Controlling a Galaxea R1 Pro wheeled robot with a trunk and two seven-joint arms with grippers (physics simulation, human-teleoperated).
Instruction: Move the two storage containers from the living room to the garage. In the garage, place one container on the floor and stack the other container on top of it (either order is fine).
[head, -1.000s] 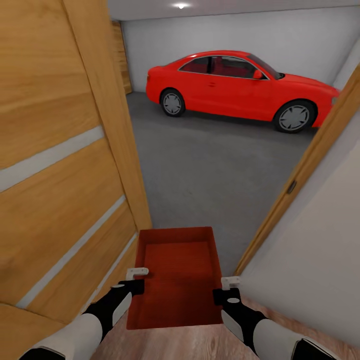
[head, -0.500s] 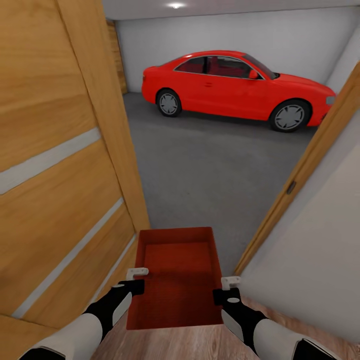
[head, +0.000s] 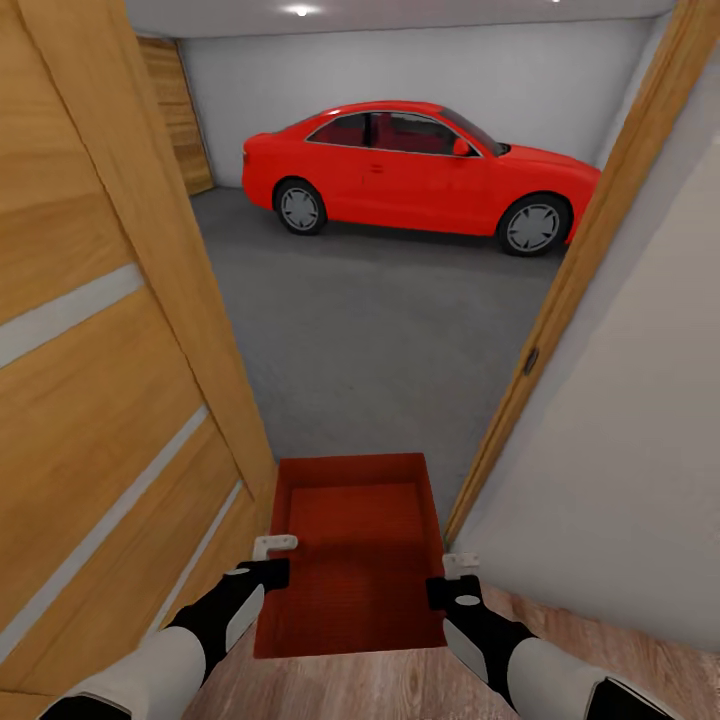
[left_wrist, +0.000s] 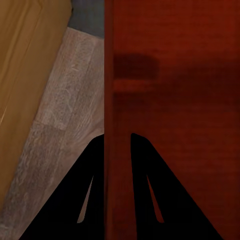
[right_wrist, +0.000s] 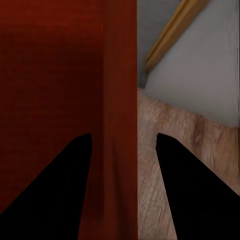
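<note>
Fingers (left_wrist: 142, 165) of the left gripper (head: 272, 548) pinched the bin's (head: 350, 540) left wall; the right gripper (head: 458, 566) clamped its right wall. Held between both arms, its long axis pointed far, through the doorway toward the garage floor (head: 380, 330) and red car (head: 420, 170).

Both arms reach forward, left end effector (head: 272, 558) and right end effector (head: 452, 577) clamped closed.
</note>
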